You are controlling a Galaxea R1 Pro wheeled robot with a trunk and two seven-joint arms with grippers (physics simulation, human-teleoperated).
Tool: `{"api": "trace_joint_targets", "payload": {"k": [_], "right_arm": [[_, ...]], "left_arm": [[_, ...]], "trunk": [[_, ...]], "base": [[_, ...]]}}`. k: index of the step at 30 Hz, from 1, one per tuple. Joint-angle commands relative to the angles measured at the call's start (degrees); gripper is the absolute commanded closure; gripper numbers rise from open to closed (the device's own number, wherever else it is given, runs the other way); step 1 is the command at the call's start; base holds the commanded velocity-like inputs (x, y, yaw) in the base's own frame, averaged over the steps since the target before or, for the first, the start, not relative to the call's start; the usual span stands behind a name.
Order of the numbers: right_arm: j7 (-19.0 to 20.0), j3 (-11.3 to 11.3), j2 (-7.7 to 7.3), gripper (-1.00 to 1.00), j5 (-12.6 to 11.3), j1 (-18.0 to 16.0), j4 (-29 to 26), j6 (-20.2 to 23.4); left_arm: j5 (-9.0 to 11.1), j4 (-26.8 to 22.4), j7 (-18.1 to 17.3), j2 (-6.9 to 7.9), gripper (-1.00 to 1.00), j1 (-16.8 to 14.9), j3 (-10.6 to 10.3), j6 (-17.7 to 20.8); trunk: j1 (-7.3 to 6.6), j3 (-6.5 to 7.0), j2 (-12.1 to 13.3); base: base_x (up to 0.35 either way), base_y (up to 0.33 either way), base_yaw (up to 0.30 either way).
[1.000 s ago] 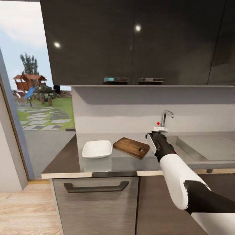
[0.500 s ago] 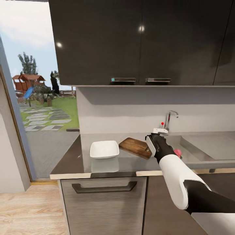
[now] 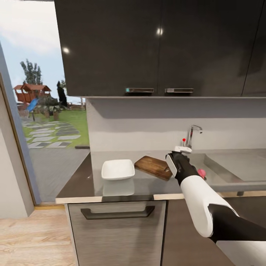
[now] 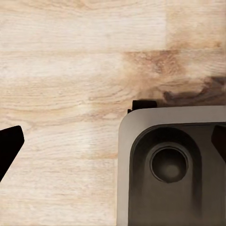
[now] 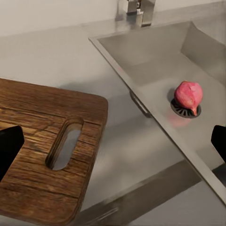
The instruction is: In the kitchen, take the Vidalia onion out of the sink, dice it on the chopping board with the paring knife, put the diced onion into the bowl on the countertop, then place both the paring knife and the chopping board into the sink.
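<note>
Resting on the drain: pink, rounded onion (image 5: 189, 96) in the grey steel sink (image 5: 155, 56).
Chopping board (image 5: 42, 141): dark grained wood, slotted handle, left of sink.
Bowl (image 3: 118, 169): glossy white, rounded square, left of board.
Right gripper (image 5: 113, 141): jaws apart, empty.
Left gripper (image 4: 113, 141): jaws apart, over pale wooden floor (image 4: 61, 70).

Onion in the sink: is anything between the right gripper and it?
Nothing visible blocks it. In the right wrist view the onion sits on the drain of the sink, uncovered, with bare counter and the sink's rim between it and the open right gripper. The chopping board lies off to the side, clear of that path.
</note>
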Motion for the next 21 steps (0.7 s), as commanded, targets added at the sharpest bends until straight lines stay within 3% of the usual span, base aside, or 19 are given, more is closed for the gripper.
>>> {"api": "trace_joint_targets", "payload": {"k": [1,6,21], "right_arm": [[0.0,-0.9,0.06,-1.0,0.3,0.0,-0.1,0.3],[-0.1,-2.3,0.07,-1.0,0.3,0.1,-0.1,0.3],[-0.1,-2.6,-0.02,-1.0,0.3,0.2,-0.1,0.3]], "left_arm": [[0.0,0.0,0.0,0.05,-1.0,0.0,0.1,-0.3],[0.0,0.0,0.0,0.05,-1.0,0.0,0.0,-0.3],[0.2,0.7,0.0,-0.08,-1.0,0.0,-0.1,-0.3]], "trunk": [[0.01,-0.09,0.0],[0.01,-0.37,0.0],[0.01,-1.41,0.0]], "base": [[0.135,-0.103,0.0],[0.1,-0.07,0.0],[0.004,-0.003,0.0]]}}
